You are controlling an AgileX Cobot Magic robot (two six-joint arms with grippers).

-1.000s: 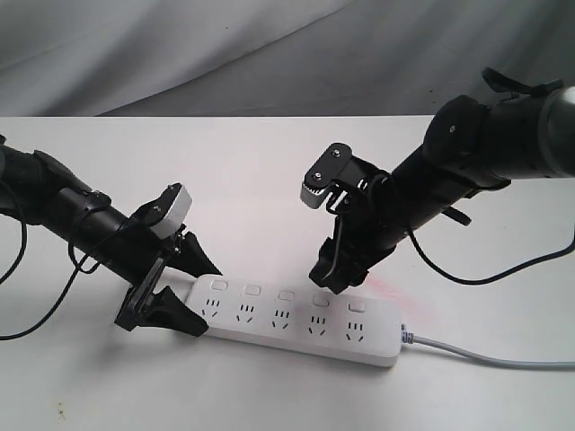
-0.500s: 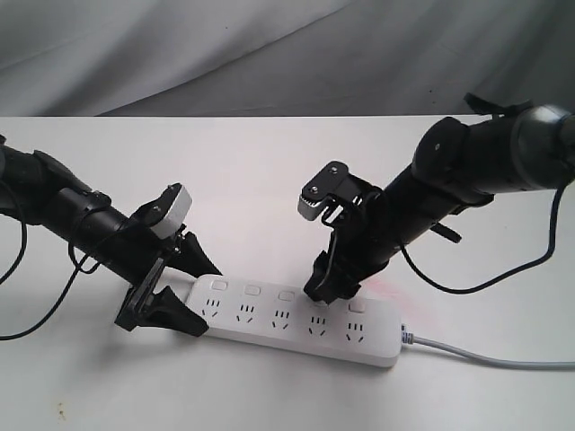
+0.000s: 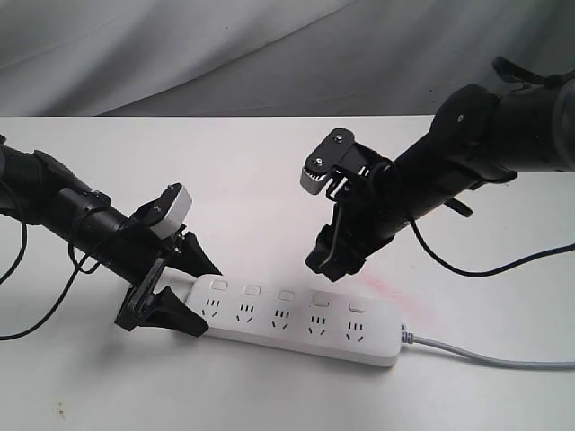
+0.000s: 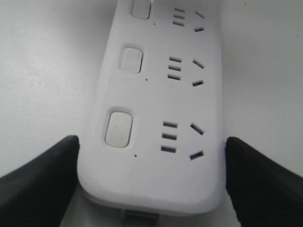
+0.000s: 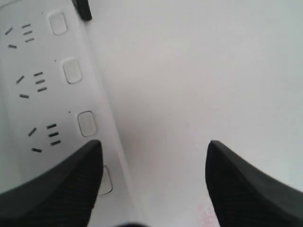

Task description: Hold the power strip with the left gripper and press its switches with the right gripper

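So, power strip (image 3: 292, 325) first. Where is it against the grippers? (A)

Flat on the white table (image 3: 252, 171). One rounded end sits between the fingers of the left gripper (image 3: 211, 299). The right gripper (image 3: 330, 267) hangs over the strip's far edge, nearer the cord end. (B)

Left grip? (A)

Clamped on the strip. Left wrist view: a black finger (image 4: 40, 184) against each long side of that end, with the nearest switch and socket just ahead of the tips. (B)

The switches (image 3: 287, 294)? (A)

Five in a row, one per socket, along the edge that lies under the right gripper. No fingertip rests on any of them. The right gripper's tips are nearest the fourth, counted from the left gripper, and they look just clear of the plastic. (B)

Right jaws? (A)

Spread wide, nothing between them. Right wrist view: one finger (image 5: 57, 189) over the strip's edge, partly covering that fourth switch; the other over bare table. Three more switches run on toward the left gripper. (B)

Around it? (A)

A grey cord (image 3: 485, 359) leaves the end away from the left gripper and runs off along the table. A faint pink smear (image 3: 388, 289) is on the table near the right gripper's tips, just beside the strip. Grey cloth (image 3: 180, 54) hangs behind the table. (B)
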